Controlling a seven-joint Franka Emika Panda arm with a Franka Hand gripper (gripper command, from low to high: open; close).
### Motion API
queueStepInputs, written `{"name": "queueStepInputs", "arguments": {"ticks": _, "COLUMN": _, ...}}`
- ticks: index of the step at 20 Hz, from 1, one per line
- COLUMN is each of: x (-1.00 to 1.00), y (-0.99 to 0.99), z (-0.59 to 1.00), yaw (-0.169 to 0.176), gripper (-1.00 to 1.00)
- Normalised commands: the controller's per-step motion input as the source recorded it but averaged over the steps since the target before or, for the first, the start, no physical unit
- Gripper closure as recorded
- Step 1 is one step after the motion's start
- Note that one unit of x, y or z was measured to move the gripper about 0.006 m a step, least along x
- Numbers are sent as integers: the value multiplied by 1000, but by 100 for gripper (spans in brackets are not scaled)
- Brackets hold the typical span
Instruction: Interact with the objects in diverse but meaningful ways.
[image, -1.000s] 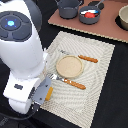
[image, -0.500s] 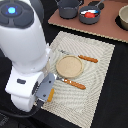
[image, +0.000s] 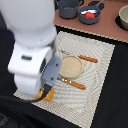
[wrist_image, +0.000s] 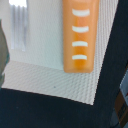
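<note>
A golden-yellow bread loaf (image: 47, 95) lies on the near left corner of the woven placemat (image: 95, 75). It takes up a strip of the wrist view (wrist_image: 79, 35), showing white slash marks. My white arm (image: 32, 55) hangs right over it and hides the fingers, so I cannot tell whether the gripper is open or shut. A blue-grey two-handled pot (image: 68, 7) and a blue-grey frying pan (image: 91, 15) holding a red tomato (image: 89, 15) stand at the back. The sausage is out of view, and the white-blue piece is in the frying pan.
A round beige plate (image: 70, 65) sits mid-mat, with a wooden-handled fork (image: 74, 83) in front of it and a knife (image: 88, 59) behind it. A beige bowl (image: 123, 18) stands at the far right. The wooden counter (image: 107, 29) runs along the back. The surface around the mat is dark.
The arm has shifted slightly toward the exterior view's right, and up, higher above the loaf. The loaf, plate and cutlery have not moved.
</note>
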Motion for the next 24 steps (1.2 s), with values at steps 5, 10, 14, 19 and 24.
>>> {"name": "queueStepInputs", "arguments": {"ticks": 5, "x": 497, "y": 707, "z": 370, "yaw": 0, "gripper": -100}}
{"name": "queueStepInputs", "arguments": {"ticks": 10, "x": 296, "y": 823, "z": 118, "yaw": 5, "gripper": -100}}
{"name": "queueStepInputs", "arguments": {"ticks": 14, "x": 189, "y": 869, "z": 14, "yaw": 0, "gripper": -100}}
{"name": "queueStepInputs", "arguments": {"ticks": 19, "x": 30, "y": 896, "z": 0, "yaw": 0, "gripper": -100}}
{"name": "queueStepInputs", "arguments": {"ticks": 24, "x": 0, "y": 873, "z": 0, "yaw": 0, "gripper": -100}}
